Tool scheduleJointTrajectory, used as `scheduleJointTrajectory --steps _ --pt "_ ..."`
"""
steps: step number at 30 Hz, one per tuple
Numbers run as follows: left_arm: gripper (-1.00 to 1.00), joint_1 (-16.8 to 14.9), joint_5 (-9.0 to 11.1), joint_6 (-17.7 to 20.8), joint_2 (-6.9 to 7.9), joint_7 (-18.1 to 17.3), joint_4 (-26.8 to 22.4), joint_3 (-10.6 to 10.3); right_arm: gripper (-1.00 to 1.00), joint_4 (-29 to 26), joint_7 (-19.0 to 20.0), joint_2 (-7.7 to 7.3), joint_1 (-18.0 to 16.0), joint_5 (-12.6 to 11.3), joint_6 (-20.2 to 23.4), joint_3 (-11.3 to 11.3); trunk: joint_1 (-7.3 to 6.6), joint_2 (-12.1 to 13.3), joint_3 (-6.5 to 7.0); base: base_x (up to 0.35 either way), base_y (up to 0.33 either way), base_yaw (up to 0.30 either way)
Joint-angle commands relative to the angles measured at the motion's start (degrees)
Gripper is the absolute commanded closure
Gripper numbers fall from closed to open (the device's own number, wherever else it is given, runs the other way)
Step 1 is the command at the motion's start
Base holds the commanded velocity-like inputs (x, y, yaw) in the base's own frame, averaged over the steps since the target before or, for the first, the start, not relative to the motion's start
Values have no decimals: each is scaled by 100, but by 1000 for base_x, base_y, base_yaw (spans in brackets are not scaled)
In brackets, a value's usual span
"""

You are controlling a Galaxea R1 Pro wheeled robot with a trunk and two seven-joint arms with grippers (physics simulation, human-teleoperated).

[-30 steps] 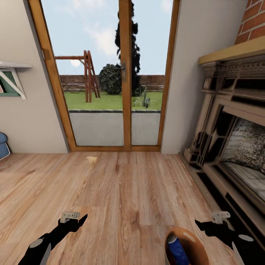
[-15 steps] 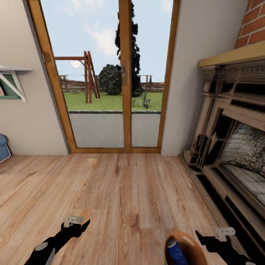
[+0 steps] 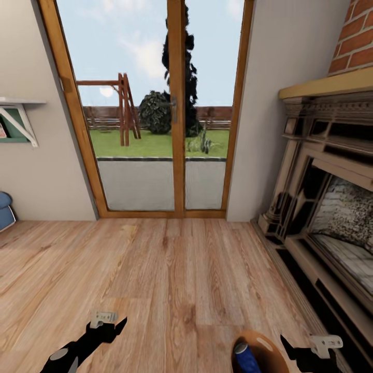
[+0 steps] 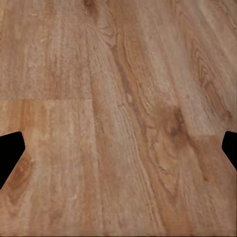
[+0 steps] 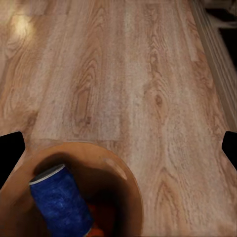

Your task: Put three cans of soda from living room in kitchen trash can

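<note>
Blue soda can [image 5: 61,202] lying tilted inside the trash can [image 5: 129,185] with something orange beneath it — already collected, bin on the floor just beside the fireplace [image 3: 331,207]. Left gripper [image 4: 118,148] and right gripper [image 5: 118,148] both spread wide and empty — free for carrying the bin kitchenward, probably.

- One tash can [image 3: 272,351], brown inside, at the bottom edge of the head view.
- One dark blue can of soda [image 5: 63,203] inside it; something orange [image 5: 98,217] shows beneath, too hidden to count.
- Two grippers: left gripper [image 3: 115,325], right gripper [image 3: 295,348].
- Two glass door panels [image 3: 124,103].
- One fireplace [image 3: 331,207].
- One brick chimney [image 3: 355,41].
- One wall shelf [image 3: 18,116].
- One blue sofa corner [image 3: 5,210].
</note>
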Motion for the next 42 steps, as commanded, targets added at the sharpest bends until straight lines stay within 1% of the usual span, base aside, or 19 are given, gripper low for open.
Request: scheduleJointTrajectory --steps 1,8,10,12,13,14,19,20,23,24,25,27,29,34,35,37,38,40,42 --pt "-100 0 3 -16 0 31 115 -3 -100 -29 8 36 60 0 -45 -54 -23 42 19 0 0 0" --pt "-100 4 6 -154 -5 227 461 -6 -100 -59 28 87 236 0 -144 -143 -176 322 144 0 0 0" --pt "-100 8 11 -257 2 281 578 -6 -100 -54 28 90 323 4 -289 -156 -220 403 180 0 0 0" --pt "-100 21 8 -390 39 406 757 -7 -100 -29 22 94 414 3 -615 -186 -264 483 216 0 0 0" --pt "-100 70 9 -556 65 499 966 -8 -100 -11 13 97 486 2 -863 -251 -286 523 234 0 0 0" --pt "-100 188 10 -934 108 617 1356 -8 -100 32 15 102 568 0 -1137 -379 -308 563 252 0 0 0" --pt "-100 347 13 -1478 206 732 1919 -14 -100 246 31 105 627 0 -1359 -499 -418 763 342 0 0 0" --pt "-100 428 12 -1638 243 755 2050 -16 -100 369 36 96 637 0 -1409 -522 -440 804 360 0 0 0" --pt "-100 568 10 -1842 283 770 2164 -17 -100 594 40 71 646 3 -1582 -552 -506 924 414 0 0 0" --pt "-100 568 10 -1842 283 770 2164 -17 -100 594 40 71 646 3 -1582 -552 -528 964 432 0 0 0" --pt "-100 690 8 -1967 310 781 2225 -17 -100 870 42 41 651 11 -1886 -598 -550 1004 450 0 0 0" --pt "-100 774 7 -2032 322 786 2249 -17 -100 1048 53 30 653 26 -2084 -632 -594 1084 485 0 0 0" --pt "-100 971 7 -2149 329 791 2274 -17 -100 1390 79 2 655 45 -2348 -670 -638 1165 521 0 0 0" --pt "-100 1213 6 -2216 337 822 2286 -17 -100 1872 91 -114 655 67 -2597 -687 -747 1365 611 0 0 0" --pt "-100 1313 6 -2233 339 853 2288 -17 -100 2111 94 -160 656 72 -2812 -687 -769 1405 629 0 0 0" --pt "-100 1409 6 -2254 340 883 2289 -17 -100 2387 95 -195 656 74 -3068 -689 -813 1485 665 0 0 0" --pt "-100 1495 6 -2305 341 902 2292 -17 -100 2681 96 -221 656 78 -3319 -691 -835 1526 683 0 0 0" --pt "-100 1558 6 -2376 342 914 2295 -17 -100 2972 96 -249 656 81 -3539 -690 -879 1606 719 0 0 0" --pt "-100 1655 6 -2490 338 937 2354 -18 -100 3492 97 -317 656 99 -3867 -685 -923 1686 755 0 0 0"
